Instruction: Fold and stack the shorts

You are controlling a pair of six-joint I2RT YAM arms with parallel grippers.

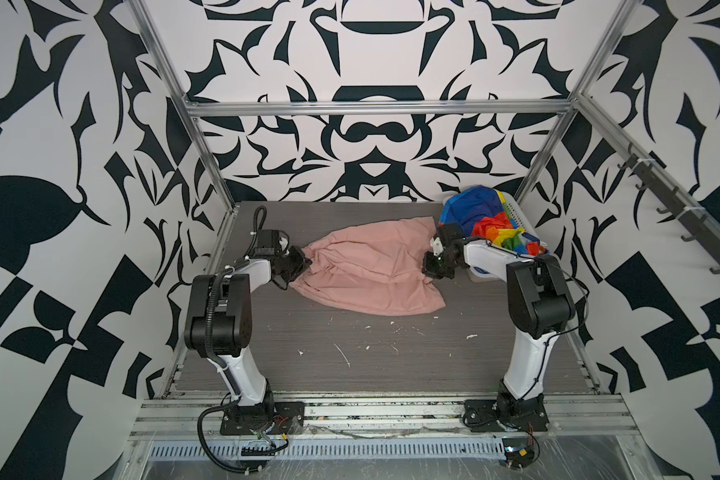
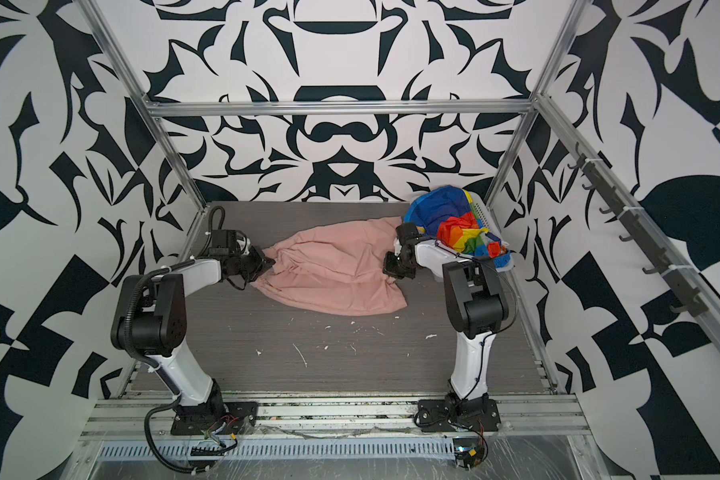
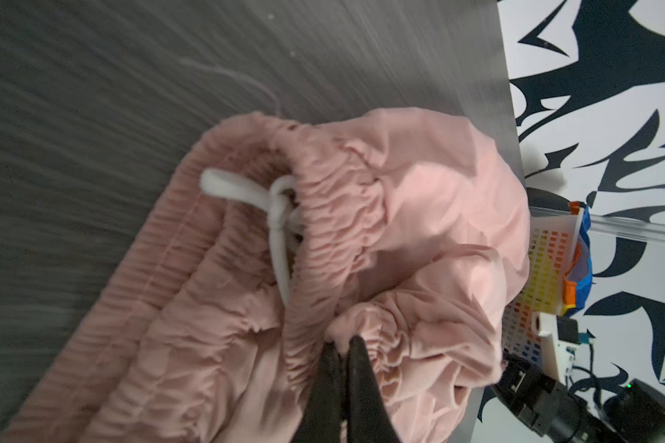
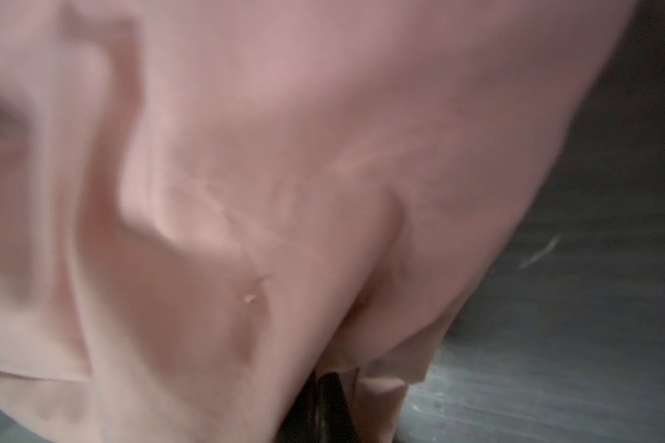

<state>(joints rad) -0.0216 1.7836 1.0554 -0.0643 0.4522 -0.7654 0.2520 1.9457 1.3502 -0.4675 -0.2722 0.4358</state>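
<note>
Pink shorts (image 1: 371, 270) edges pinched, left claw (image 1: 308, 264), right claw (image 1: 427, 277); tabletop (image 1: 350, 365) around.

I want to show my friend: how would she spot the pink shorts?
Find the grey table. The pink shorts lie spread across its middle. They are plain salmon-pink, unlike the rainbow shorts heaped in the white basket at the back right corner.

Cannot make out the right gripper (image 4: 325, 399) beyond a dark sliver under the blurred pink shorts (image 4: 285, 153), cut off at the frame edge. Can see only a strip of the white basket (image 1: 517, 214) just beside those shorts, buried under the rainbow shorts (image 1: 474, 208). Cannot follow the left gripper (image 3: 344, 345) past where its tips sink into the pink shorts' gathered waist.
</note>
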